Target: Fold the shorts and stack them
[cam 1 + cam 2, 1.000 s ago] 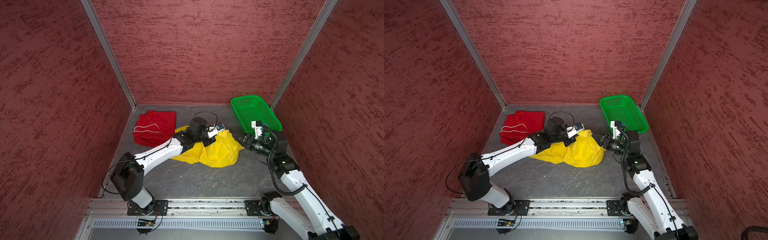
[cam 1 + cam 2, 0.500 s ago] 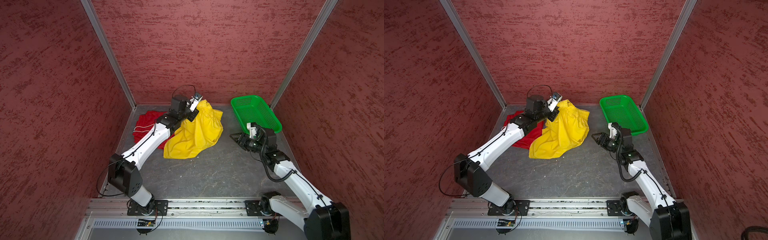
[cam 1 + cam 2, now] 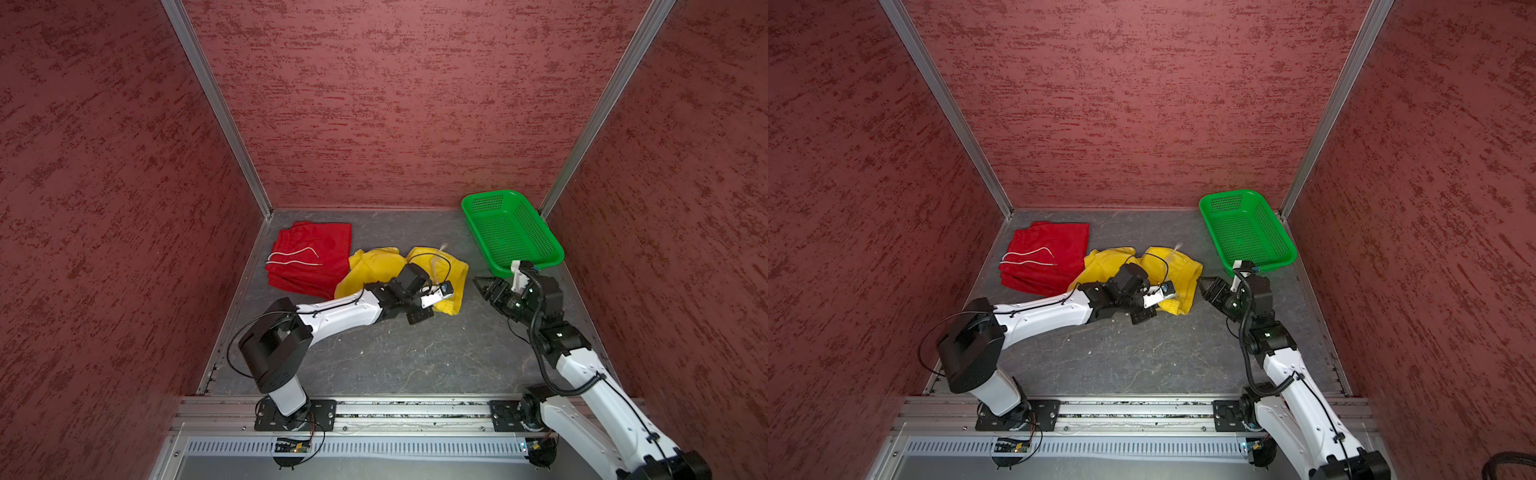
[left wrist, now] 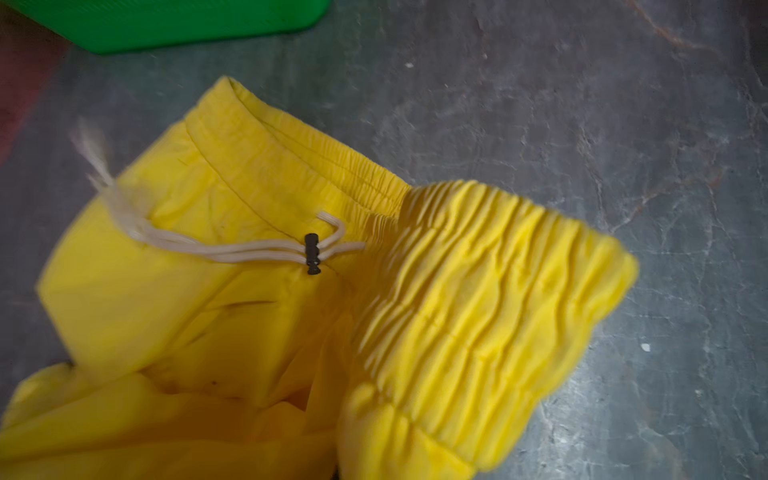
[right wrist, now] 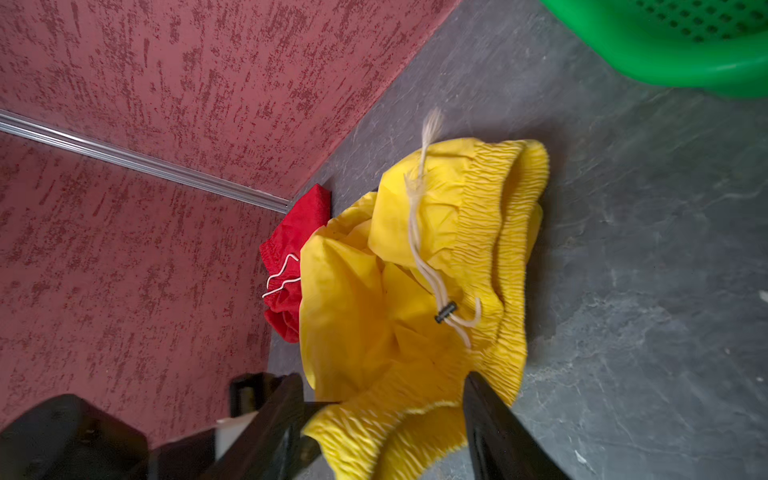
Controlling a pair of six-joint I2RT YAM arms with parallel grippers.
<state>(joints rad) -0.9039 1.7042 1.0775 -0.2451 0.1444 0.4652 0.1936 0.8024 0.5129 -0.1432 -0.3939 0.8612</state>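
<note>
Two pairs of shorts lie on the grey, marble-veined desk (image 3: 395,353), with one basket and two arms around them.

The red shorts (image 3: 309,257) are thin, finely textured cloth folded into a rough rectangle in the far left corner. One thin white drawstring (image 3: 297,254) trails across the top in two wavy lines.

The yellow shorts (image 3: 376,270) are smooth, slightly shiny fabric lying in a crumpled heap at mid-desk, and their left edge meets the red pair. Their waistband (image 4: 478,299) is a broad elastic strip gathered into many close ridges. One frayed cream cord (image 4: 232,249) runs doubled through a single small black toggle (image 4: 312,253).

The one green basket (image 3: 490,193) is rigid plastic, rectangular with rounded corners and perforated walls and floor. It stands in the far right corner, apart from the cloth.

The left hand (image 3: 434,308) sits at the near right edge of the yellow heap. It is pressed together and pinches the yellow shorts, whose cloth bunches up toward it, though its fingertips are hidden.

The right hand (image 3: 482,287) hovers just beside that edge, with its two dark, tapered fingers (image 5: 490,419) spread wide and holding nothing.
</note>
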